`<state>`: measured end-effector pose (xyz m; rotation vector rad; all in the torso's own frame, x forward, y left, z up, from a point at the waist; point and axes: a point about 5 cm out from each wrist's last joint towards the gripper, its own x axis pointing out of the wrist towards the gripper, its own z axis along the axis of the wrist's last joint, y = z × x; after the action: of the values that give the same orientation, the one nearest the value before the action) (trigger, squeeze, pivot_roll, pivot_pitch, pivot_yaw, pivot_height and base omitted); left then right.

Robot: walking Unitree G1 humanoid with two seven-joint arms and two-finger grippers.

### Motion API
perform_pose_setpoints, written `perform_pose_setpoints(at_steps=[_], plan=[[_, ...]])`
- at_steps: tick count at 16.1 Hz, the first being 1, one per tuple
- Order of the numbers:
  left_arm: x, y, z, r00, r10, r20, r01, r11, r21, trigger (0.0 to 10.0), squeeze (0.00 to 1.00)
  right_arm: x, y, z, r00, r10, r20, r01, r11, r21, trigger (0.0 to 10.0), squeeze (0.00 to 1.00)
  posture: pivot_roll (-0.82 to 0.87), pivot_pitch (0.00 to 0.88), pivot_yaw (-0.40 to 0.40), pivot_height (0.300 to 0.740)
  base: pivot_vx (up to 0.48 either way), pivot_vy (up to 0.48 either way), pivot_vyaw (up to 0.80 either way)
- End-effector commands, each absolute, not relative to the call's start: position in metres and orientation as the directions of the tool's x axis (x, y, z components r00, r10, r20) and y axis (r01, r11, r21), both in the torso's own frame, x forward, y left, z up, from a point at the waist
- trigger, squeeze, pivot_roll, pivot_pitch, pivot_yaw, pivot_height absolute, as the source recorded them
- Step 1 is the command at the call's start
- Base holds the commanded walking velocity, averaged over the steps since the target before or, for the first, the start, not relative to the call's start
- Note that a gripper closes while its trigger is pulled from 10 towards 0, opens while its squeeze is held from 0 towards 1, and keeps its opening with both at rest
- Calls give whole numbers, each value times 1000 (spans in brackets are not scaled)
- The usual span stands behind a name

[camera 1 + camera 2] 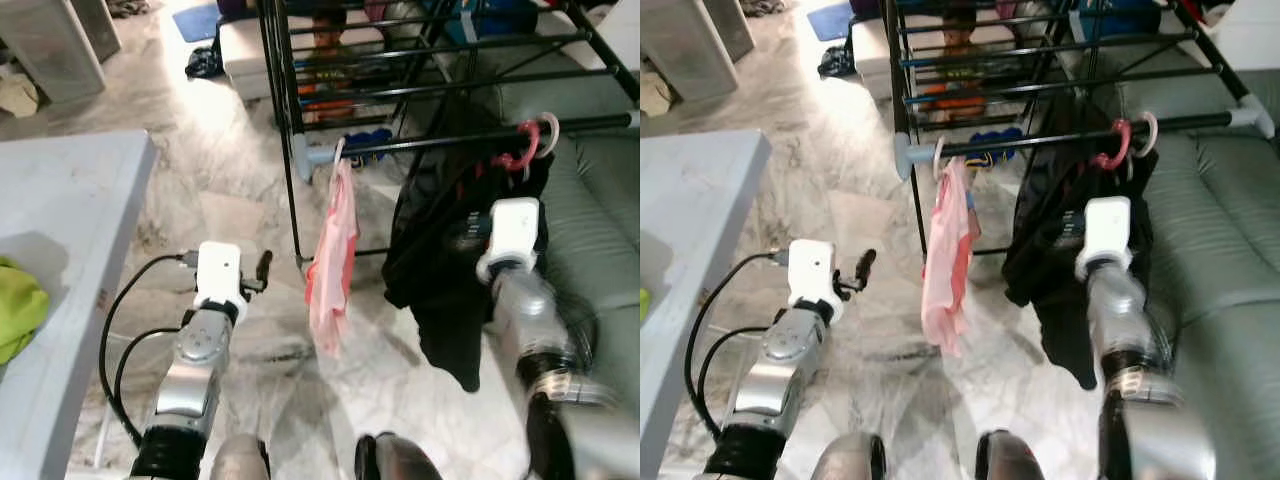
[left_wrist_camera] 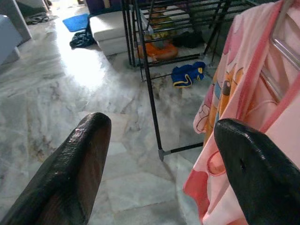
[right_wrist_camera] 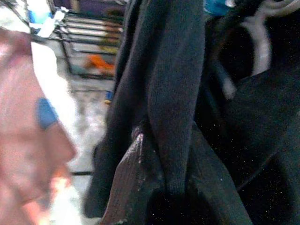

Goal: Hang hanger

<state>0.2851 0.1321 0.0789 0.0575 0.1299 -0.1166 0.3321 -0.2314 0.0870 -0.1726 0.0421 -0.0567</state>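
A white hanger hooks over the black metal rail of the drying rack [image 1: 470, 140]; a red plastic one is off the rail, carrying a dark garment [image 1: 450, 250]. The right hand [image 3: 161, 187] grips a fold of that dark fabric between its fingers. The left hand [image 2: 159, 154] hovers wide open and empty beside the pink printed garment [image 1: 333, 260] hanging from the same rail.

Both arms are showing silver, rounded metal casings with ribbed black joints, each ending in a white boxy wrist block. Black cables are looping out from the left arm [image 1: 190, 370] beside its casing. The left gripper [image 2: 161, 159] is showing two long, matte black fingers [image 2: 70, 173] with rounded tips.
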Motion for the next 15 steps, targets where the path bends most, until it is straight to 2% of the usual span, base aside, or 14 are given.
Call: perform_pose_setpoints(at_steps=[1,2,3,5,12,15], plan=[[285,131,82,989,-100,-110,106,993,50,10000,0,321,-217,94,998,10,64,0,989,-148,3255,0,-43,0,21,740,0,0,0],[285,129,86,991,-102,-93,107,993,55,10000,0,311,-214,87,998,26,59,-17,989,-146,6275,0,-41,0,19,740,0,0,0],[287,128,89,992,-98,-78,103,993,64,10000,0,303,-213,82,999,18,48,-12,991,-133,10000,0,-34,0,16,740,0,0,0],[288,133,92,995,-77,-65,82,995,63,10000,0,288,-213,74,999,15,34,-11,991,-136,10000,0,-43,0,18,740,0,0,0],[283,131,77,990,-74,-117,80,996,45,10000,0,250,-200,47,995,-12,-104,6,998,-55,10000,0,-25,0,-10,740,-252,0,0],[282,126,74,988,-97,-120,104,994,47,10000,0,253,-204,48,991,-66,-120,63,998,-29,10000,0,-34,0,2,740,-250,0,0]])
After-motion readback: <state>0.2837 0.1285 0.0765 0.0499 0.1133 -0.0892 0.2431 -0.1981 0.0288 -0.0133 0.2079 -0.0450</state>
